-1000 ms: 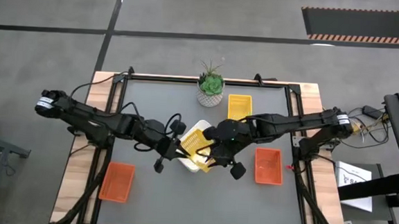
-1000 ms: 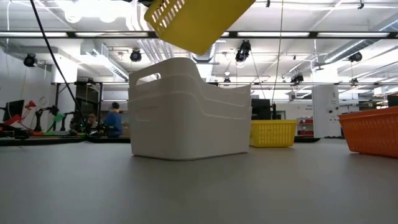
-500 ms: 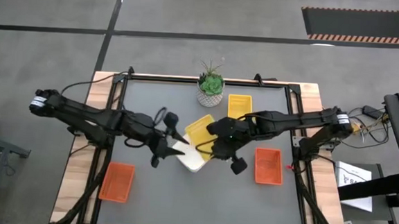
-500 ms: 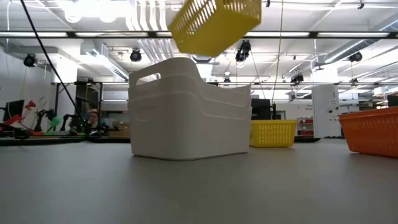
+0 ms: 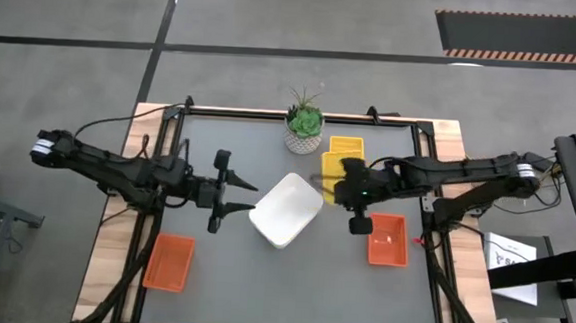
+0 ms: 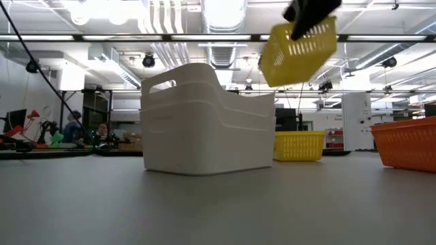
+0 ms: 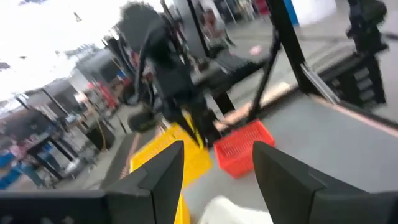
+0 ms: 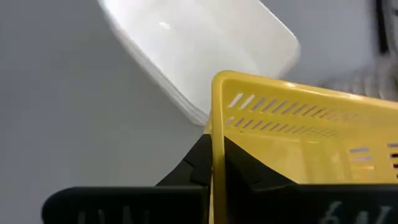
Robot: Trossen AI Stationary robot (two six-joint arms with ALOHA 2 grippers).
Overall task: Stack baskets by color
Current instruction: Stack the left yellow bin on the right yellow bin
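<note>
A stack of white baskets [image 5: 285,209] stands on the table's middle and also shows in the low view [image 6: 204,119]. My right gripper [image 8: 214,163] is shut on a yellow basket [image 6: 300,51], held in the air to the right of the white stack [image 5: 329,189]. A second yellow basket [image 5: 346,148] rests on its base at the far side. One orange basket [image 5: 172,263] lies near left, another [image 5: 387,238] at the right. My left gripper [image 5: 244,199] stands open, left of the white stack, holding nothing. My right gripper pinches the yellow basket's side wall at its rim [image 8: 214,134], one finger on each face of the wall. The fingers [image 8: 199,167] slant downward from the table's right side. The basket hangs tilted below the gripper [image 6: 310,10], lifted clear of the table and the white stack.
A small potted green plant [image 5: 304,125] stands at the far edge, left of the resting yellow basket. Bare grey tabletop lies along the near side between the two orange baskets. The left wrist view shows the right arm, the held yellow basket [image 7: 186,155] and an orange basket [image 7: 242,148].
My left gripper has opened, let go of the yellow basket and drawn back toward the table's left edge. My right gripper has carried the basket from above the white stack toward the table's right, and the basket has turned and tipped on the way.
</note>
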